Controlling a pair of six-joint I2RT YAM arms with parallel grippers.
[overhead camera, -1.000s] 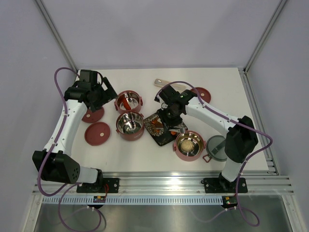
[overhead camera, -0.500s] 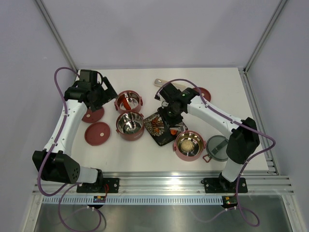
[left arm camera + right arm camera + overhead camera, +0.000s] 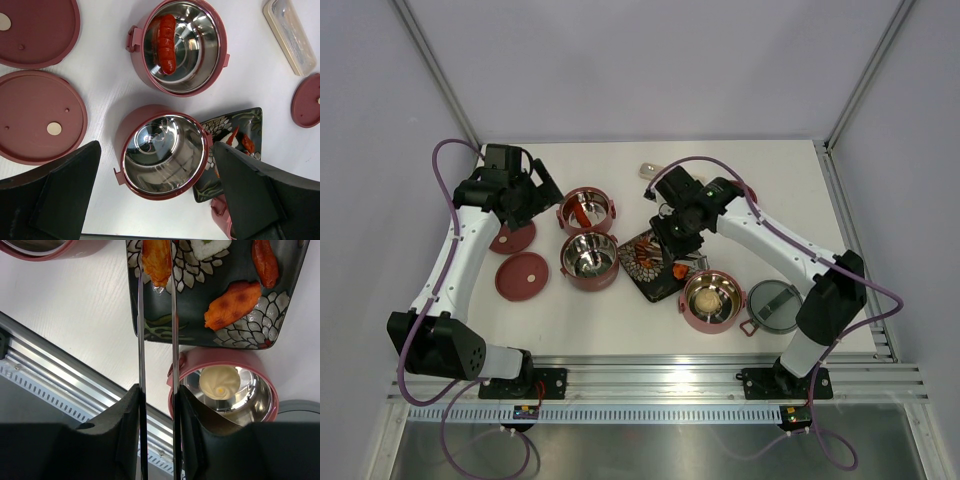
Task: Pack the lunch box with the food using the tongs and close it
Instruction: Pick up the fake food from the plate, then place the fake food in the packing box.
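Right gripper (image 3: pixel 157 395) part-closed on slim shiny steel tongs (image 3: pixel 140 340) — tips pinch a glossy orange chunk (image 3: pixel 156 262) at the black flower-patterned square plate (image 3: pixel 200 335); beige ball (image 3: pixel 220 381) in steel-lined red bowl (image 3: pixel 225 360) beside it. Left gripper (image 3: pixel 156 147) wide open, holding nothing — above a second bowl (image 3: pixel 131 122)

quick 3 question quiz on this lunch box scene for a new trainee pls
1. True or false: the middle bowl of the three holds a sausage.
2. What do the tongs pinch at their tips? A. an orange chunk B. a beige ball C. a disc lid
3. Fill in: the tongs are held by the ___ pincer.

Key
1. False: it is empty, with only bare steel inside.
2. A, pinched over the plate.
3. Right: the right pincer is clamped on the tongs.
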